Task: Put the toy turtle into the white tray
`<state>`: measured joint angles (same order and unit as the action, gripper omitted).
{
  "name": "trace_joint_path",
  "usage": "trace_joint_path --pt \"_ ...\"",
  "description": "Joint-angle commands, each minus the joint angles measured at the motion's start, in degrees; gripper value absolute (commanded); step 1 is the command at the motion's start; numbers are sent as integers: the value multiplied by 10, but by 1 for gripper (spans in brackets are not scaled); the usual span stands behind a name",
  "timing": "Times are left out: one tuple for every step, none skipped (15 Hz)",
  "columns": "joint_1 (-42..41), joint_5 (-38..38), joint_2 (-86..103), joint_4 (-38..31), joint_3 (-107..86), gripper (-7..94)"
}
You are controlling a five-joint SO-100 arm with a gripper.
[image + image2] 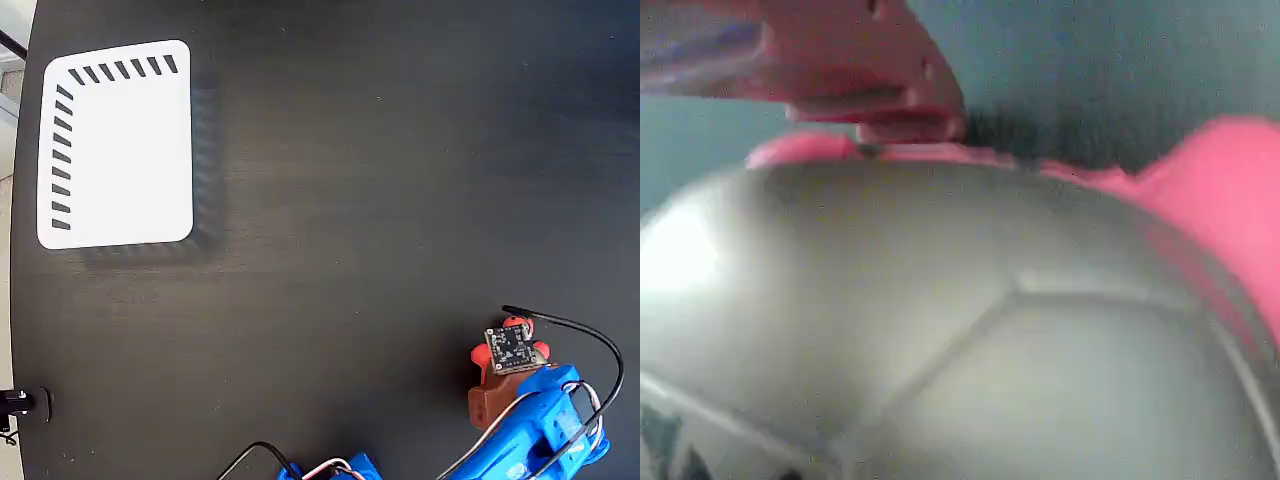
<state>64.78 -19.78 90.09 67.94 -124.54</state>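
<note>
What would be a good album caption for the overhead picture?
Blue robot arm's hand at a small red-orange toy turtle, far across the dark table from the flat white slotted tray.

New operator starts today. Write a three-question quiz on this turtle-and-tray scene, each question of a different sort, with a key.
1. True or false: in the fixed view, the toy turtle already lies in the white tray.
2. In the fixed view, the white tray sits at which corner of the table? A upper left, B lower right, C upper right.
3. Fill in: the wrist view is filled mostly by the turtle's domed ____.

Key
1. False. The turtle is at the lower right, right at the gripper; the tray holds nothing.
2. A.
3. Shell, seen very close and blurred, with red-orange parts at its edge.
</note>
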Motion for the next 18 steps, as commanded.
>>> trace_joint_path --pt "4 -7 11 2 -1 50" --pt "4 -6 11 2 -1 38" --pt "4 -5 11 2 0 25" --pt "4 -4 11 2 0 14" --pt "4 -4 11 2 2 4" --pt "4 0 13 2 3 0" --pt "1 6 17 3 6 0" --pt "-4 18 21 6 11 0" --pt "-8 32 25 15 18 0" --pt "-15 48 33 29 27 0" --pt "-22 60 42 46 37 0" --pt "-33 74 56 59 47 0" --pt "-46 84 69 69 62 0" --pt "-61 93 79 82 81 0" --pt "-76 102 89 94 98 0" --pt "-91 115 99 108 113 0" --pt "-105 126 107 119 127 0" --pt "-120 140 112 128 144 0"
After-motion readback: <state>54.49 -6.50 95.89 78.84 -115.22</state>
